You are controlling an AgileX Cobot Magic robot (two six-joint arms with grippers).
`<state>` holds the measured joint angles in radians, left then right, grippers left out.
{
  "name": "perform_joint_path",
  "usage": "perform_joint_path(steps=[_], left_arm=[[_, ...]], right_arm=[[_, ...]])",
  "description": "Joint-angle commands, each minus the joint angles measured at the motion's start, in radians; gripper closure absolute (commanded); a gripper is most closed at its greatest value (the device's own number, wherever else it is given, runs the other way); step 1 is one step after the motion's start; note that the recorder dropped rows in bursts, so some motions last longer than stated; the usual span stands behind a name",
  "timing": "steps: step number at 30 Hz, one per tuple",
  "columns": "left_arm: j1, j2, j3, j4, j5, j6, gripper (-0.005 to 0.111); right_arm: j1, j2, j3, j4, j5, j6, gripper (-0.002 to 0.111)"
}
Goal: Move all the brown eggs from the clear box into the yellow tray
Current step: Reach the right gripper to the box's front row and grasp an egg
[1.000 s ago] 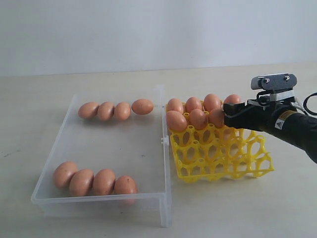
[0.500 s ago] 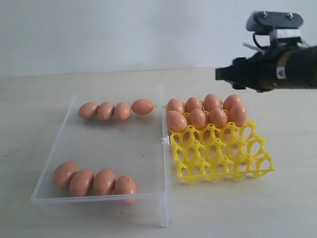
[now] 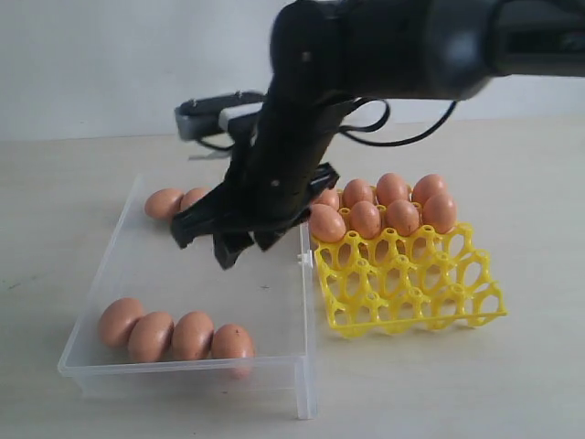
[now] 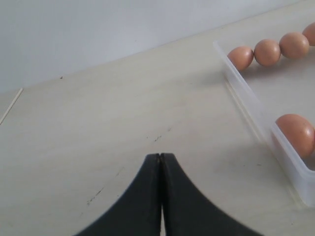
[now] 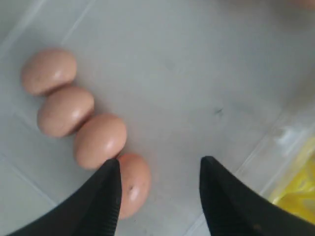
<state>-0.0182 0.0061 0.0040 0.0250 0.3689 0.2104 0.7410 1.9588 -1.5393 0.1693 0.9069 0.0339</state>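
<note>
Clear box, near wall: 4 brown eggs in 1 touching row. Above the box floor, between its 2 rows: right gripper, fingers spread, empty. The row's end egg, the one nearest the tray, lies close to 1 finger rather than midway between the 2. Yellow tray, just beside the box: near 2 rows of cells bare, far 2 rows filled with 8 eggs. Box, far wall: second row, 2 eggs showing, the rest hidden by the arm. Left gripper: fingers pressed together, empty, over bare table outside the box. Step, by judgement: approach for the next pick, task about half done. Next move calls for: centring astride the end egg, lowering, and a gentle close, since a neighbouring egg touches it.
</note>
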Motion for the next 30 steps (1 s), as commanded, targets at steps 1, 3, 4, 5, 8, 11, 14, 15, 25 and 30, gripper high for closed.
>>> perform_joint_path(steps=[1,3,4,5,8,11,14,15,25,30], left_arm=[[-0.002,-0.006,-0.004,0.000,-0.008,-0.005,0.107],[-0.002,-0.006,-0.004,0.000,-0.008,-0.005,0.107],[-0.002,-0.006,-0.004,0.000,-0.008,-0.005,0.107],[-0.002,-0.006,-0.004,0.000,-0.008,-0.005,0.107],[-0.002,-0.006,-0.004,0.000,-0.008,-0.005,0.107],[-0.002,-0.006,-0.004,0.000,-0.008,-0.005,0.107],[-0.002,-0.006,-0.004,0.000,-0.008,-0.005,0.107],[-0.002,-0.006,-0.004,0.000,-0.008,-0.005,0.107],[-0.002,-0.006,-0.004,0.000,-0.008,-0.005,0.107],[-0.002,-0.006,-0.004,0.000,-0.008,-0.005,0.107]], right_arm=[[0.027,0.143,-0.175,0.023,0.264,0.015,0.060],[0.042,0.187,-0.226,0.023,0.314,0.017,0.060],[0.047,0.202,-0.243,0.023,0.314,0.016,0.060],[0.051,0.219,-0.262,0.023,0.314,0.016,0.060],[0.061,0.249,-0.293,0.021,0.314,0.000,0.060],[0.068,0.263,-0.302,0.019,0.314,-0.003,0.058],[0.073,0.269,-0.302,0.015,0.314,-0.005,0.054],[0.073,0.271,-0.302,0.015,0.314,-0.005,0.054],[0.073,0.293,-0.289,0.010,0.314,0.004,0.054],[0.073,0.296,-0.254,0.005,0.314,0.004,0.054]])
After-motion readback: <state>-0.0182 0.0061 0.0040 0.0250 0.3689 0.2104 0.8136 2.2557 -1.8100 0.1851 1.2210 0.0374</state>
